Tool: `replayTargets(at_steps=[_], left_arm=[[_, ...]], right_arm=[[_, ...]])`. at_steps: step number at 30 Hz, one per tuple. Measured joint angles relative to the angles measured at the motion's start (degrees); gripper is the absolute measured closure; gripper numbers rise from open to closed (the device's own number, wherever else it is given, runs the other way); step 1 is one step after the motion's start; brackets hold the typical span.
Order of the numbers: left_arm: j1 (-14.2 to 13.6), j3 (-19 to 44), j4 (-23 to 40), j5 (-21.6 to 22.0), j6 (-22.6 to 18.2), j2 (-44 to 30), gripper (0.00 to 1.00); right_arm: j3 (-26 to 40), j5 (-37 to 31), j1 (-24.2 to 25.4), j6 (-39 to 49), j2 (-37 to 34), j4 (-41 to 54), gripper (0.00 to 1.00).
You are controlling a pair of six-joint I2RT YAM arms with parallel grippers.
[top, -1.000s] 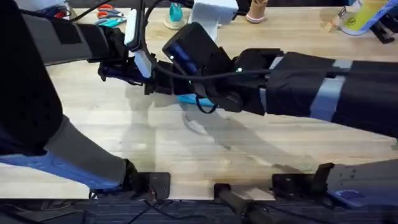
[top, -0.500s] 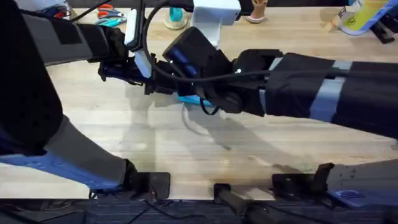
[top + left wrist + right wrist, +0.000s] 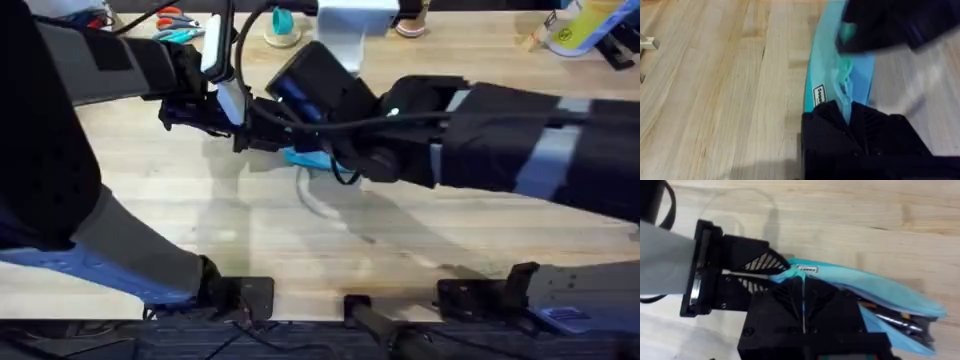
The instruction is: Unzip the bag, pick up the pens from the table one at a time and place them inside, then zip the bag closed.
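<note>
The bag is held above the table at upper centre of the overhead view. Soft and light, it will likely buckle unless pinched by its seam. Left gripper (image 3: 847, 112) and right gripper (image 3: 802, 297) both clamp its edge.

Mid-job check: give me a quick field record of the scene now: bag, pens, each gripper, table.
bag: light blue bag held above the table, pinched between both grippers
bag opening: gaping at the far end from the grippers in the right wrist view
pens: slim silver-grey and orange-toned sticks inside the bag
left gripper: shut on the bag's end
right gripper: shut on the bag at its zip line, facing the left gripper
</note>
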State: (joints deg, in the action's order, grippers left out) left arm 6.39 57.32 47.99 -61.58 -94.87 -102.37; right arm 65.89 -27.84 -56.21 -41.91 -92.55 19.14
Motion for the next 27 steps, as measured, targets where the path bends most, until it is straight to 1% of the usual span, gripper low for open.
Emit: replayTargets(at_steps=[3,9,19,24,25,27], left_arm=[[0.0,0.0,0.05,0.08,0.0,0.0,0.959],[0.02,0.0,0.15,0.06,0.0,0.0,0.959],[0.02,0.0,0.22,0.13,0.0,0.0,0.959],[0.02,0.0,0.22,0.13,0.0,0.0,0.959],[0.02,0.0,0.22,0.14,0.0,0.0,0.959],[0.02,0.0,0.22,0.15,0.0,0.0,0.959]], right_arm=[[0.0,-1.01,1.24,0.02,1.13,1.18,0.971],[0.0,-2.66,5.25,0.02,2.62,5.49,0.971],[0.0,-3.43,8.43,0.06,4.28,12.39,0.971],[0.0,-5.17,11.07,0.2,5.18,15.05,0.971],[0.0,-5.6,12.77,0.22,5.18,17.61,0.971],[0.0,-5.61,13.81,0.22,5.18,18.28,0.971]])
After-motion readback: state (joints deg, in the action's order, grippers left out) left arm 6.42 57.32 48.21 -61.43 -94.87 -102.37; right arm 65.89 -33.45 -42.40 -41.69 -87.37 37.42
